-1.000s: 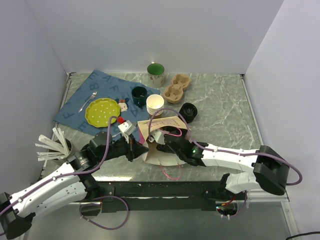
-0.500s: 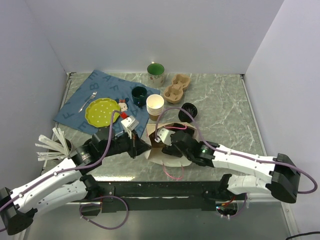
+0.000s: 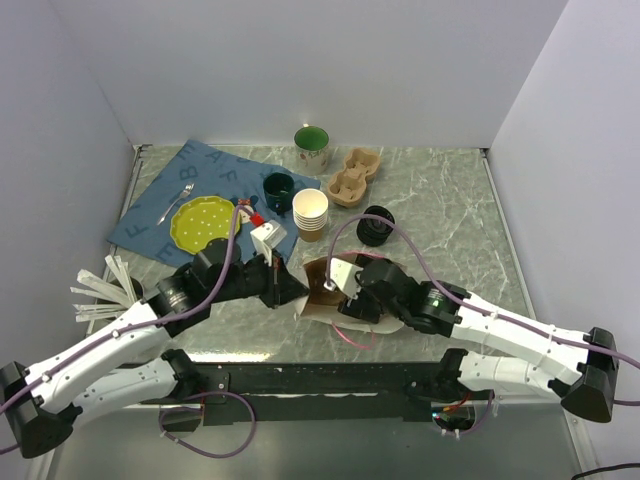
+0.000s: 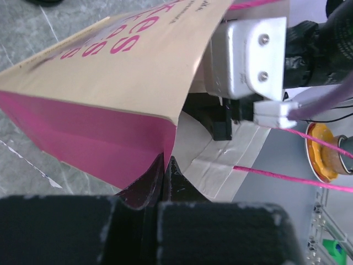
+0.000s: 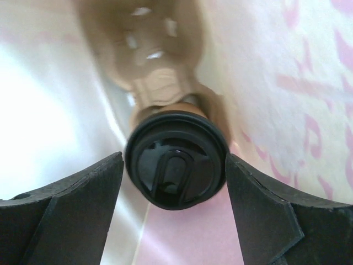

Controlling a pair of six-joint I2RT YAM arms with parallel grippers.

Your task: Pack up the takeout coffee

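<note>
Pinching the left rim of a kraft paper bag (image 4: 110, 72) with pink lettering, the left end effector (image 4: 164, 165) is fully closed on the paper and holds that side of the mouth up. The bag stands upright at the near middle of the grey marbled bench (image 3: 450, 220), its mouth facing up.

The right end effector (image 5: 174, 160) reaches into the bag. In the right wrist view its two dark fingers (image 5: 83, 204) are spread wide on either side of the takeout coffee (image 5: 175, 168), just beside the rim of its black sip lid. Whether they press on the lid or only flank it cannot be told. The cup sits deep inside the bag with the lid facing the camera and the brown paper body running away behind it, against the bag's pale inner wall.

Farther back on the bench a stack of lidless paper cups (image 3: 311, 212) stands near a dark green cup (image 3: 278, 185), with a loose black lid (image 3: 377, 224) to their right. A moulded cup carrier (image 3: 354, 176) and a green-lined mug (image 3: 312, 146) sit at the far edge. On the left a blue cloth (image 3: 190, 180) carries a yellow-green plate (image 3: 203, 222) and a fork (image 3: 176, 202). A holder of white sticks (image 3: 105, 295) stands near the left wall.
</note>
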